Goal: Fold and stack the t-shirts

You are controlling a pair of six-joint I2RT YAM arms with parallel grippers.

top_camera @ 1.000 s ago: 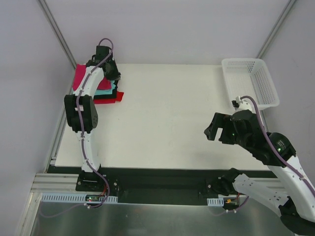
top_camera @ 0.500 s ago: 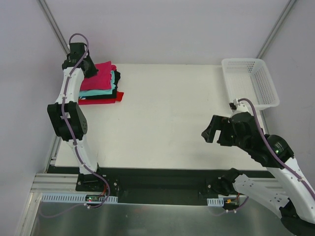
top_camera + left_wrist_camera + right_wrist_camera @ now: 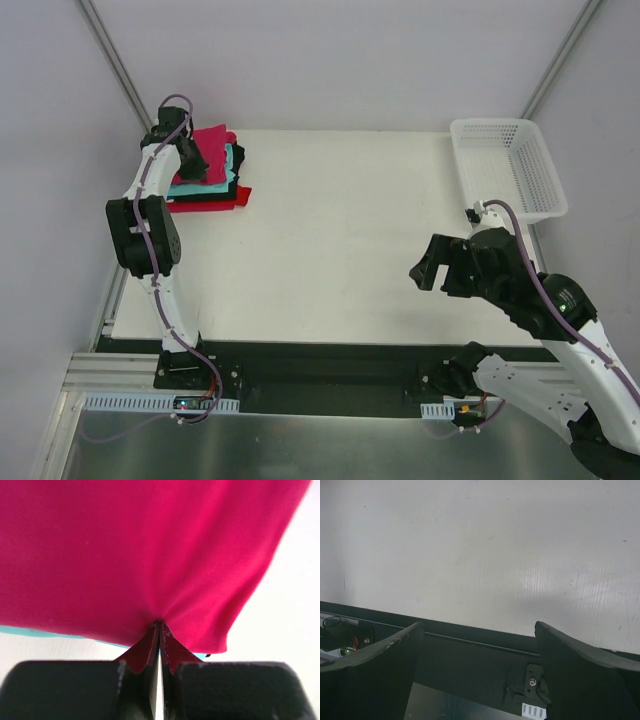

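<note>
Evidently for squaring, left gripper [image 3: 159, 630] presses its closed tips near an edge of the crimson-pink t-shirt [image 3: 140, 550] atop the far-left stack [image 3: 222, 186]; right gripper [image 3: 477, 627] hangs idle near right, jaws spread.

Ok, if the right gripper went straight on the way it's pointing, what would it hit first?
Probably bare white table near its front edge; nothing sits ahead of the open right gripper, though depth is hard to judge.

far left corner: stack of t-shirts [image 3: 218, 160] with the left arm [image 3: 142, 235] bent over it
far right corner: basket [image 3: 510, 170]
between them: bare table [image 3: 330, 240], room to pass
</note>
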